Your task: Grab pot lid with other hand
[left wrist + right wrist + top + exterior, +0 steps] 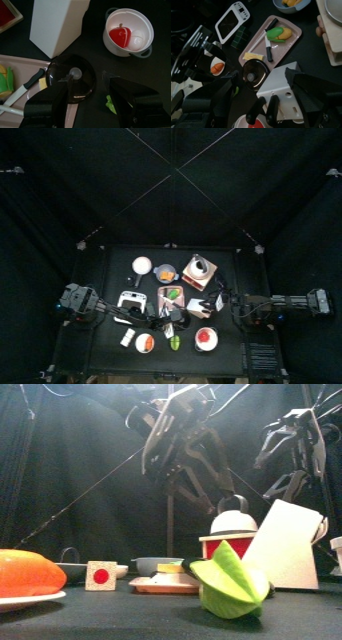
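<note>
The pot lid [73, 77] is dark and round with a small knob. It lies by the corner of the pink tray [20, 67], next to the white box [60, 25]. It also shows in the right wrist view [254, 75]. My left gripper [87, 81] is open above it, one jaw over the lid's edge and the other beside it. My right gripper [261, 77] is also open, and the lid shows between its jaws, further off. Neither gripper holds anything. The white pot [130, 32] with a red apple inside stands uncovered.
The tray [284, 42] holds a knife [268, 47] and a corn piece [278, 34]. A white device [232, 20] lies beyond it. A green star fruit [234, 584], something orange [27, 572] on a plate and a small card [100, 575] stand near the front edge.
</note>
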You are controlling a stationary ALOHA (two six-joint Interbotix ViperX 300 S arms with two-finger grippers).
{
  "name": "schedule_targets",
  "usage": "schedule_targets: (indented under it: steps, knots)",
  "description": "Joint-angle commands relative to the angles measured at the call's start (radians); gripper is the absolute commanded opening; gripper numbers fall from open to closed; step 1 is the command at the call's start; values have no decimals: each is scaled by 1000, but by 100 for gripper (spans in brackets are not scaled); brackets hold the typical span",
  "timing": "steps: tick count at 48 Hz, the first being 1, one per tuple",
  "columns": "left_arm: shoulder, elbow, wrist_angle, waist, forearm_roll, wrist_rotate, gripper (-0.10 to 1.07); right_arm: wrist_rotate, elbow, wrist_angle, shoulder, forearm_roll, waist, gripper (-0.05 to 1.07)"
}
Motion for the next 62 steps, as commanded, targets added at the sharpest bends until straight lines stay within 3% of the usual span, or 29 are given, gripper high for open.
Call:
schedule_targets:
  steps: [1, 8, 17, 29, 36, 42, 50, 62]
  knots:
    - [-72, 25, -46, 2, 14, 3, 87, -3, -17, -9, 8, -6, 2, 102]
    - [-179, 129, -178, 20, 49, 8, 87, 5, -71, -38, 21, -11, 9, 102]
    - [-362, 314, -275, 121, 78, 21, 87, 11, -192, 21, 98, 14, 8, 102]
    - [-629, 518, -360, 250, 140, 28, 87, 9, -385, 305, 215, 279, 17, 102]
    - [-746, 612, -385, 270, 147, 29, 87, 9, -459, 419, 259, 313, 48, 102]
    - [-805, 650, -439, 273, 153, 34, 87, 9, -486, 414, 327, 311, 120, 102]
    - [-821, 663, -474, 268, 152, 31, 87, 11, -545, 433, 422, 319, 146, 102]
    - [-798, 669, -518, 264, 150, 31, 87, 9, -673, 658, 560, 275, 172, 102]
